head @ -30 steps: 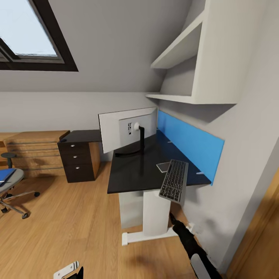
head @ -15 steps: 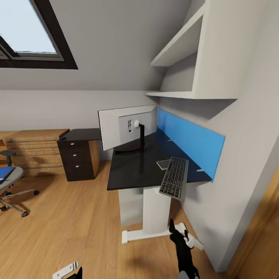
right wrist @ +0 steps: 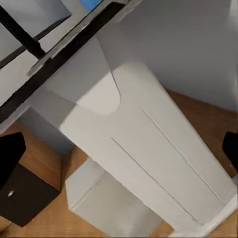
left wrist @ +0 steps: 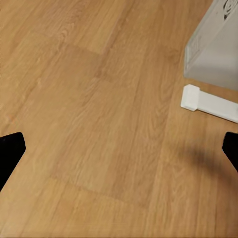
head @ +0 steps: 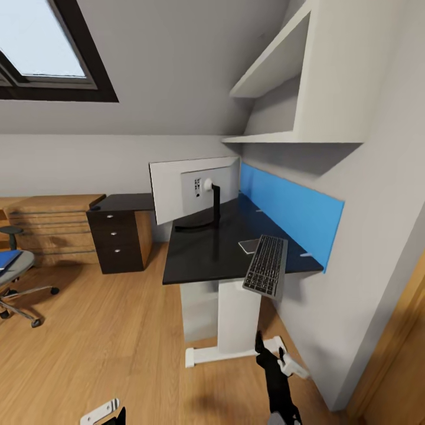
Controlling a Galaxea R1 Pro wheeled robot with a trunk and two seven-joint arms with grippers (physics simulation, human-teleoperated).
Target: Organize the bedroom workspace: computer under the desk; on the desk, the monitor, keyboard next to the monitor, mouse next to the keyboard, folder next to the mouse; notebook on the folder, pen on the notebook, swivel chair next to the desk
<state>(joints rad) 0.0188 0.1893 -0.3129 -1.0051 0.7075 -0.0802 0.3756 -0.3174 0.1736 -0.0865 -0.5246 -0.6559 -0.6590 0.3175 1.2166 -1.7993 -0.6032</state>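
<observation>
Below desk (head: 206, 254), right hand (right wrist: 119, 153) spread, empty.

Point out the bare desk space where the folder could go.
The desk top is bare between the monitor stand and the near edge, left of the keyboard. The right end is crowded: the keyboard overhangs the edge, a small grey object beside it.

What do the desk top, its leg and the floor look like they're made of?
Simulator render, so look only.
Desk: black top with a glossy sheen that reflects the monitor stand; probably lacquered board or laminate.
Desk leg: flat matte white panels with straight seams; painted metal or plastic, can't tell which.
Floor: warm brown planks with visible grain and board joints; wood or wood-look laminate, satin finish.
</observation>
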